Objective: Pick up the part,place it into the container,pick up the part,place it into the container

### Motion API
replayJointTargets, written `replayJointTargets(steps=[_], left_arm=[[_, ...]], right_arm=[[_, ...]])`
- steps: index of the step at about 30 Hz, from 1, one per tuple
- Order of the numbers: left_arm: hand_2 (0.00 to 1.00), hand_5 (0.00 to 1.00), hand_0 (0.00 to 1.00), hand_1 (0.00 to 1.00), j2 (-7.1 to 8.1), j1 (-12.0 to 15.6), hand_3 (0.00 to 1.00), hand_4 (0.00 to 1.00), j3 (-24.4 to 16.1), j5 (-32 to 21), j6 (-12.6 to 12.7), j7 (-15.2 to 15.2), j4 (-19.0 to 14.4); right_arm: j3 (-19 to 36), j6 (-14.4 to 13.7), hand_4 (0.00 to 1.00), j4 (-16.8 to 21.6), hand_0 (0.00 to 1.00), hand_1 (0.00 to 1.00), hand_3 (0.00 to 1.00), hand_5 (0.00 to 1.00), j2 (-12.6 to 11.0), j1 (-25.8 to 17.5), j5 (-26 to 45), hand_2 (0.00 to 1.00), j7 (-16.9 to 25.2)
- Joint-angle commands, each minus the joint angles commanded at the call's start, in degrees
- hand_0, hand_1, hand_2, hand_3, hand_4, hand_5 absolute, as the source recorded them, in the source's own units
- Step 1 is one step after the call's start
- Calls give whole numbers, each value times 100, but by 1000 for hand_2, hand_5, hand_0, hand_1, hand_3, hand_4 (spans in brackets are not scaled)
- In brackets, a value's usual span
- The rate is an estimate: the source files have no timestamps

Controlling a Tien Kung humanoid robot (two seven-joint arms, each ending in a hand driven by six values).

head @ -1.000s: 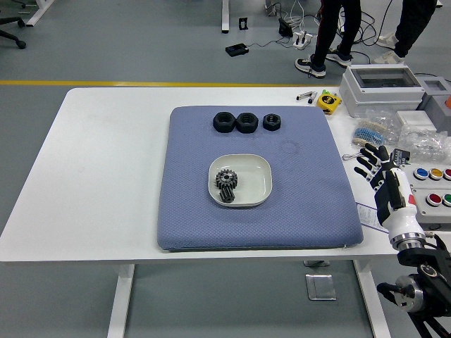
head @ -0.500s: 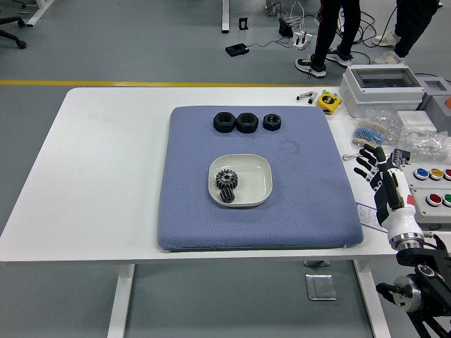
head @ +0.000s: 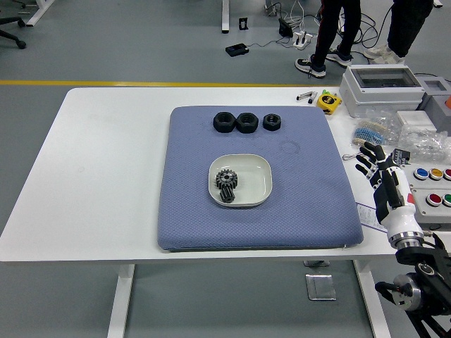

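A white square dish (head: 255,184) sits in the middle of a blue pad (head: 303,201). A black gear (head: 226,183) lies in the dish's left half. Three black nut-like parts (head: 246,122) stand in a row at the pad's far edge. My right hand (head: 375,166) hovers over the table just right of the pad, fingers spread and empty, well apart from the dish and parts. The left arm is out of view.
At the right stand a grey box (head: 381,87), a yellow tape measure (head: 328,101), bagged small parts (head: 412,137) and a button panel (head: 435,189). People's legs (head: 331,35) show at the far side, away from the table.
My right hand has shifted very slightly. Nothing on the pad has moved.
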Motion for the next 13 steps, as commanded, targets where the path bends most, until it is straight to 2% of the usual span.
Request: replayJointTargets(steps=[13], left_arm=[[665,587,616,588,11,39,595,577,-70,108,16,35,3]], right_arm=[[-29,-28,998,-1,850,805,786,824,14,-22,22,815,13]])
